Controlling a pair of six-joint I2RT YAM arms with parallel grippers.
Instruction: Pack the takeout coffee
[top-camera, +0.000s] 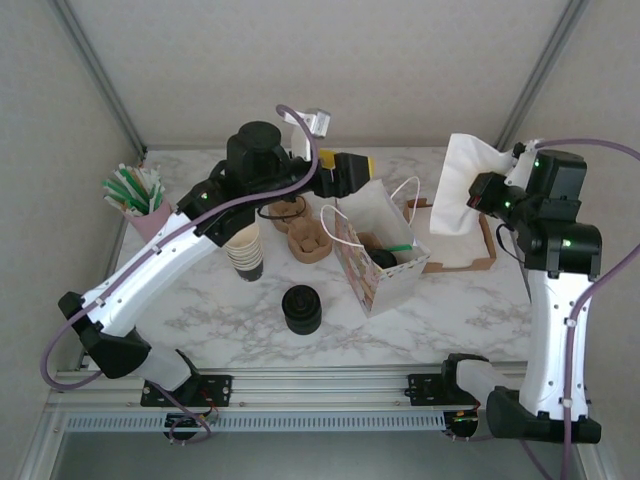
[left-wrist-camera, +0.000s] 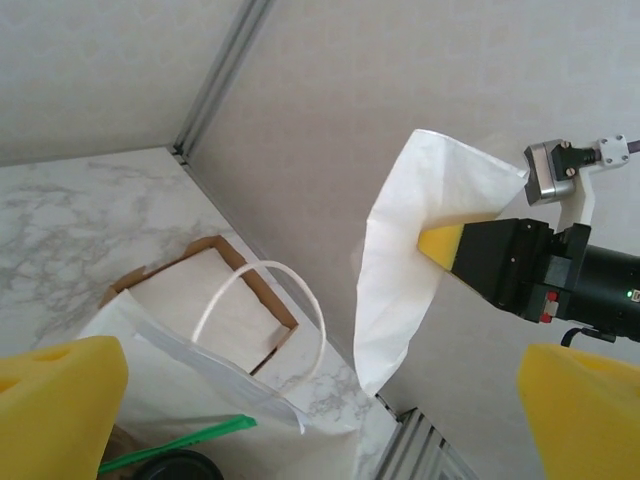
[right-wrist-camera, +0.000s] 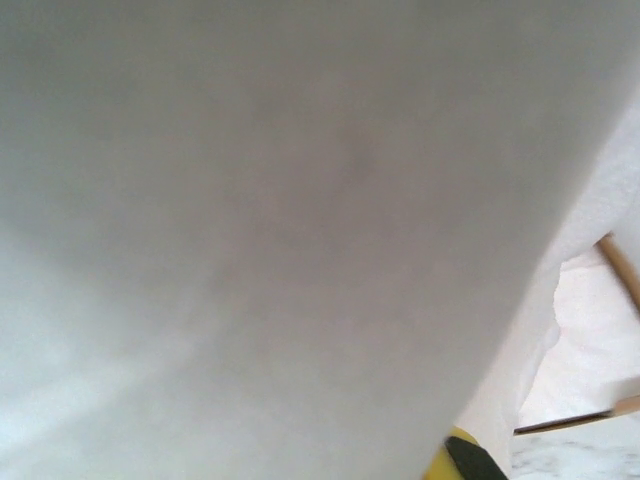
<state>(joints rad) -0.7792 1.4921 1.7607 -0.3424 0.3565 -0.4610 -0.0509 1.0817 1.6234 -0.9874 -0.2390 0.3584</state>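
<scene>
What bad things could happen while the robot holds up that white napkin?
The napkin, pinched in the right fingers, hangs floppy, so it might miss the opening of the bag or slip loose. The left fingers hover open close to that thin paper bag; a bump could tip it over.

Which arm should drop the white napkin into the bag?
Right, likely: the right fingers pinch the napkin, held up beside the bag. The left fingers stand open and empty.
</scene>
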